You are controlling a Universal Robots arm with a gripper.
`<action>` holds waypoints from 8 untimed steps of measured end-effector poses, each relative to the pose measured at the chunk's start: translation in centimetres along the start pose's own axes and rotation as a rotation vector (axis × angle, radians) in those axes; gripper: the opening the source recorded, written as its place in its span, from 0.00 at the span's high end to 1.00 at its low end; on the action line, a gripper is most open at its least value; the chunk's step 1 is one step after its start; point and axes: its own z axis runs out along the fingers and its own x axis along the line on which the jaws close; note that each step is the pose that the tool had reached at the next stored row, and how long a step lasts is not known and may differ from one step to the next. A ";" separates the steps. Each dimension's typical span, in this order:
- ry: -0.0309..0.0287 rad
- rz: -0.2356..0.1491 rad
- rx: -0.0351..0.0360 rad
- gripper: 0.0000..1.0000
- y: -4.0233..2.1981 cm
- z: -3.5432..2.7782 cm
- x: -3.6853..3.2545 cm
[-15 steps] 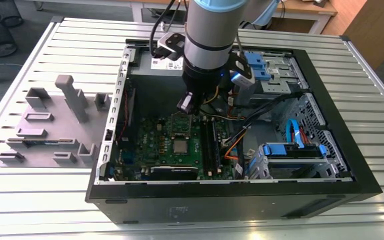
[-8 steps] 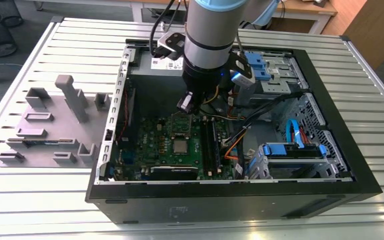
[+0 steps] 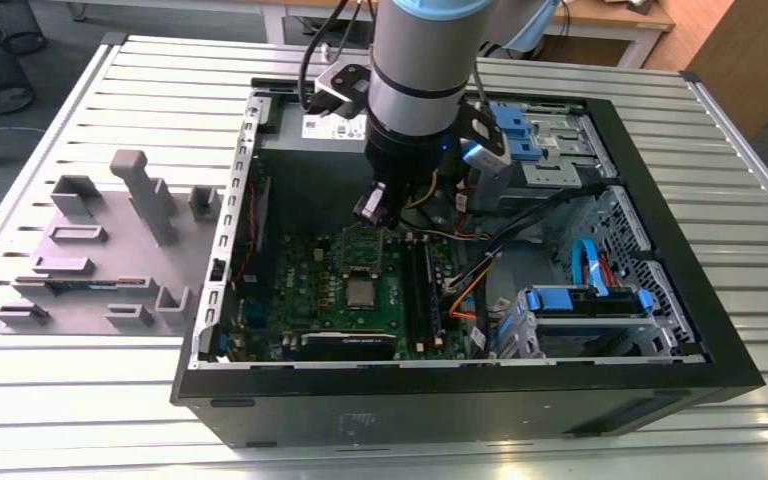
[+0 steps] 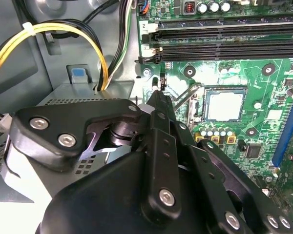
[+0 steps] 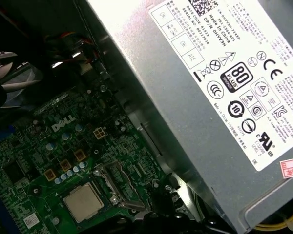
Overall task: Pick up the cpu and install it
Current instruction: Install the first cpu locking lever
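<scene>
**Chip sits in its socket, claw close by**

The cpu [image 3: 359, 293] lies flat in the middle of the green board [image 3: 307, 300], inside the open computer case [image 3: 651, 330]. Both wrist views show it too [image 4: 225, 105] [image 5: 82, 201], with the metal socket frame [image 5: 118, 184] swung open just beside it. The gripper [image 4: 158, 87] hangs over the board's edge, near the chip but not touching it. Its black links cover much of the second wrist view, so its fingertips are hard to make out, but it is shut, with nothing in it. The grey power box [image 5: 224, 97] stands beside the board, cut off at the frame's edge.
</scene>
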 end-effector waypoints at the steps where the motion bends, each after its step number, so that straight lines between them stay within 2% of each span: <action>1: 0.0000 0.000 -0.0002 0.89 0.00 -0.06 0.00; 4: -0.0020 0.000 -0.0013 0.89 0.01 -0.15 -0.01; 8: -0.0080 0.000 -0.0054 0.89 -0.01 -0.29 0.02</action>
